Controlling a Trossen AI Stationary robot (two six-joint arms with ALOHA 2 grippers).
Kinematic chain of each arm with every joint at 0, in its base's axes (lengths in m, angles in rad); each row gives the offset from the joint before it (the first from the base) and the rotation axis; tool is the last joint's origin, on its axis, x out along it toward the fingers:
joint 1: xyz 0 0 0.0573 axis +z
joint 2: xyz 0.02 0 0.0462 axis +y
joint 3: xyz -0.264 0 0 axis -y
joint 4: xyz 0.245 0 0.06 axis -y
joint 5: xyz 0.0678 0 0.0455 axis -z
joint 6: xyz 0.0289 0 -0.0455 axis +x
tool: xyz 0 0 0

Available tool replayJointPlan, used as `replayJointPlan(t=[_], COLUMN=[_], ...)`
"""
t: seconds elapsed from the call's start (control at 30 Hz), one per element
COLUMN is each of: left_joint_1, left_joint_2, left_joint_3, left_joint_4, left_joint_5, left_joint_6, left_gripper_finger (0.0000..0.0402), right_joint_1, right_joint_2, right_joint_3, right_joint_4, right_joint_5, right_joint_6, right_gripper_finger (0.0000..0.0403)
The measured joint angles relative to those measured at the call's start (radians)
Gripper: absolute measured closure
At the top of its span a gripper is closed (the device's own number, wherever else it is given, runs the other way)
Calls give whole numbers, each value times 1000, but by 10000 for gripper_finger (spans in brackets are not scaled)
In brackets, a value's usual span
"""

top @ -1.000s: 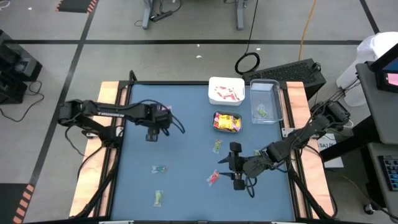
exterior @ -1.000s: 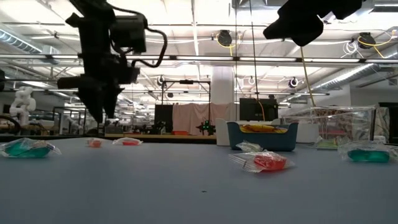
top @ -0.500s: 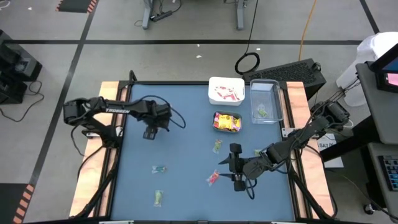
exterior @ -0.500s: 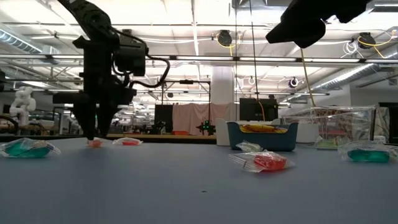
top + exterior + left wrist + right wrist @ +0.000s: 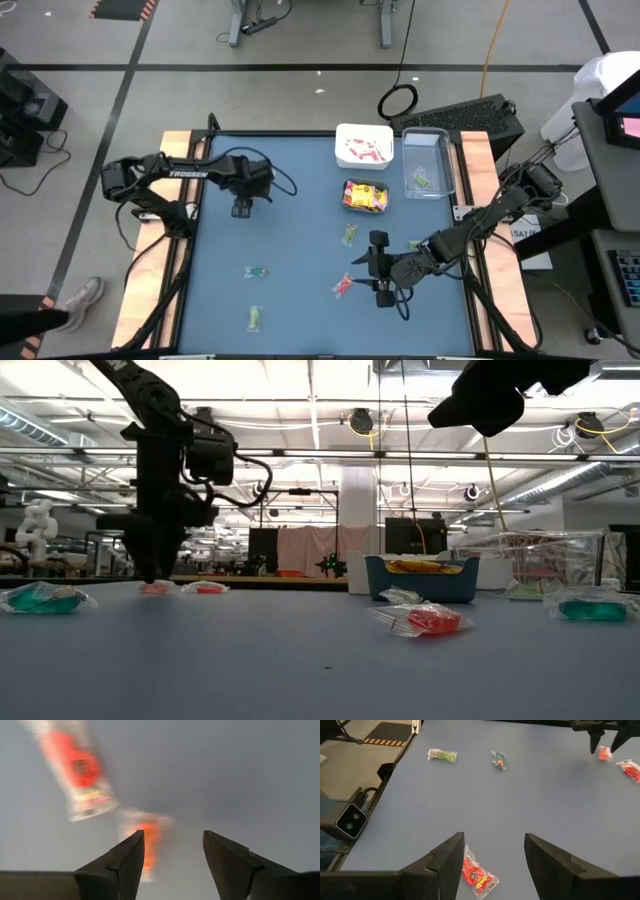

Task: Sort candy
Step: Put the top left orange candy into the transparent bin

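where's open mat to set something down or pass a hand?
Biggest bare patch: the mat between the left pincer, the green candies near the front-left, and the red candy by the right pincer. Crowded: the back-right, around the white tub, clear bin and teal tray.

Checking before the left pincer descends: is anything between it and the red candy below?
Nothing visible. The open left pincer hangs just above the red candy; a second red candy lies beside it, clear.

Wrapped candy point(image 5: 342, 287) pcs, red & green, lie scattered flat across blue mat, mostly apart.
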Motion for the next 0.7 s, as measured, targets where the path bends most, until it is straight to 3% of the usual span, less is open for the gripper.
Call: replayJointPlan(t=[0.1, 0.17, 0.43, 0.7], left_joint_1=[21, 22, 22, 141], left_joint_2=[0, 0, -1, -1], left_joint_3=[0, 0, 40, 14], left_joint_4=[-23, -16, 3, 46], left_joint_5=[106, 109, -83, -40], left_joint_6=[23, -11, -190, -166], left_gripper_finger=[194, 194, 190, 112], right_joint_1=[0, 0, 0, 0], right_joint_2=[0, 0, 0, 0], right_joint_3=[0, 0, 0, 0], right_joint_4=[-1, -2, -5, -6], right_joint_5=[-1, -1, -4, -4], right_joint_6=[0, -1, -17, -16], right_gripper_finger=[204, 204, 204, 204])
